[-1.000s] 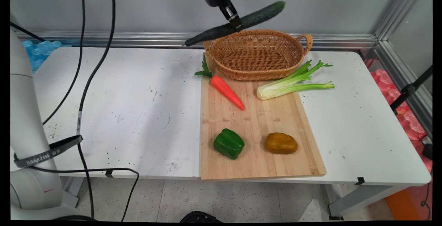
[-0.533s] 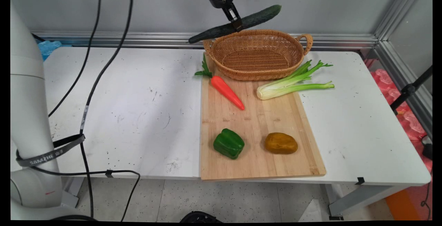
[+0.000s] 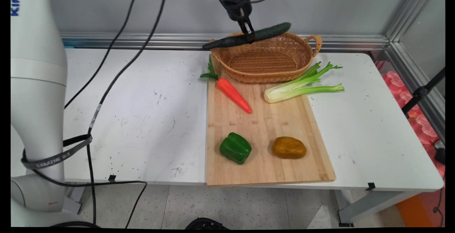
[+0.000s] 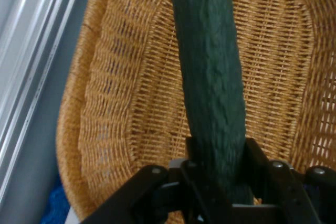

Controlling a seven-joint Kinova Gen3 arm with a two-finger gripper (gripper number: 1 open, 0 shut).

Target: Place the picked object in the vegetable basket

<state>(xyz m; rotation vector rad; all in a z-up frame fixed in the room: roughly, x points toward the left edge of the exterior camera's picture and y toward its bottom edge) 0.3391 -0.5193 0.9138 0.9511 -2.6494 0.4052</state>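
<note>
Even, bright light; soft shadows

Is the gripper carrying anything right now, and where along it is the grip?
Yes: the gripper is shut on the cucumber, gripped near its middle, above the wicker basket.

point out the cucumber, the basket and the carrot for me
cucumber (image 3: 270,32), main view, on its dark right half beyond the tool
basket (image 3: 265,75), main view, on its woven near wall
carrot (image 3: 233,94), main view, on the middle of its orange body
</note>
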